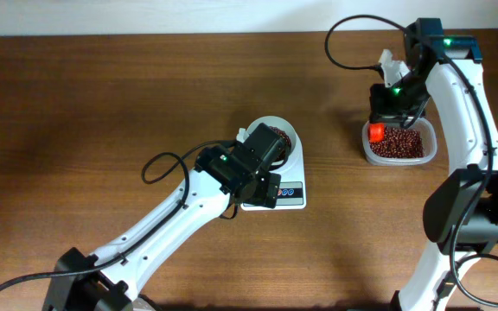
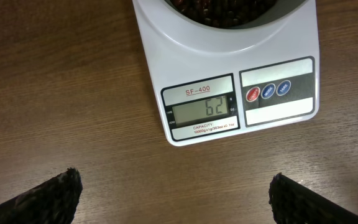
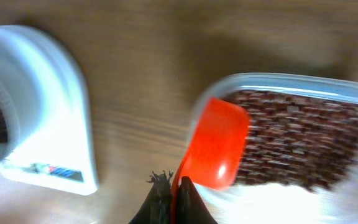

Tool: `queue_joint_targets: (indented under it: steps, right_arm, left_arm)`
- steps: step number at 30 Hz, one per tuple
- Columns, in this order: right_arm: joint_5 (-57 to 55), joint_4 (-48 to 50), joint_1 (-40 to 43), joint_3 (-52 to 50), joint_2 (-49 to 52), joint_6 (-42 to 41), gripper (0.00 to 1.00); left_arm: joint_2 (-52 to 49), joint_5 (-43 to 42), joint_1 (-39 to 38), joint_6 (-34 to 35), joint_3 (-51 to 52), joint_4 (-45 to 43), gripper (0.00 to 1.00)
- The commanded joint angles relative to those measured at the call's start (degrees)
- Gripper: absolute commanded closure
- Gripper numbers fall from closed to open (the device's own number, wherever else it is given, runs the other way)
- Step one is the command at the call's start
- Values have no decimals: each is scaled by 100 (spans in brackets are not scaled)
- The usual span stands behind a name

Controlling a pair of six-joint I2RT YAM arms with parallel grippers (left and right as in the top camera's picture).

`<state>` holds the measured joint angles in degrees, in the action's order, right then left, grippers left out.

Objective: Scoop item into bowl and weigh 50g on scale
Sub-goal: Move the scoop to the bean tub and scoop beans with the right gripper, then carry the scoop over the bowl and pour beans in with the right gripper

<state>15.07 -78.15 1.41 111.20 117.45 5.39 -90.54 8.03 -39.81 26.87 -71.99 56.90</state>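
The white bowl (image 1: 277, 136) holds red-brown beans and stands on the white scale (image 1: 294, 193). In the left wrist view the scale (image 2: 185, 59) shows 62 on its display (image 2: 202, 111). My left gripper (image 2: 174, 196) is open and empty, hovering just in front of the scale. My right gripper (image 3: 176, 196) is shut on the handle of an orange-red scoop (image 3: 216, 146), whose empty cup hangs over the left rim of the clear tub (image 3: 291, 84) full of beans (image 3: 303, 140). Overhead, the scoop (image 1: 375, 132) sits at the tub's left end (image 1: 398, 143).
The left arm (image 1: 180, 216) lies diagonally from the front left to the scale. The right arm (image 1: 465, 104) comes down the right edge. A black cable (image 1: 158, 164) loops beside the left arm. Bare wooden tabletop (image 1: 85, 95) lies at the back left.
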Motion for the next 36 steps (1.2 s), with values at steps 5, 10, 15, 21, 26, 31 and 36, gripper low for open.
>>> queue_joint_targets:
  steps: [5, 10, 15, 21, 26, 31, 36]
  right_arm:
    - [1191, -374, -280, 833, -243, 234, 96]
    - [1770, -195, -879, 1257, -240, 769, 96]
    - [1451, -181, -1773, 1231, -232, 2146, 96]
    - [111, -46, -2566, 1180, -136, 2162, 96]
    - [101, -50, -2618, 1180, 114, 2159, 96]
    - [94, -46, -2614, 1165, 461, 2162, 96]
    - [70, 101, -2610, 1147, 673, 2162, 96]
  left_arm:
    - [26, 101, -17, 28, 50, -7, 1]
    - [26, 103, -15, 28, 50, -7, 1]
    - [26, 101, -17, 28, 50, -7, 1]
    - [26, 103, -17, 28, 50, -7, 1]
    - [26, 103, -17, 28, 50, -9, 1]
    - [26, 101, -17, 28, 50, -9, 1]
    - [26, 101, -15, 28, 50, -9, 1]
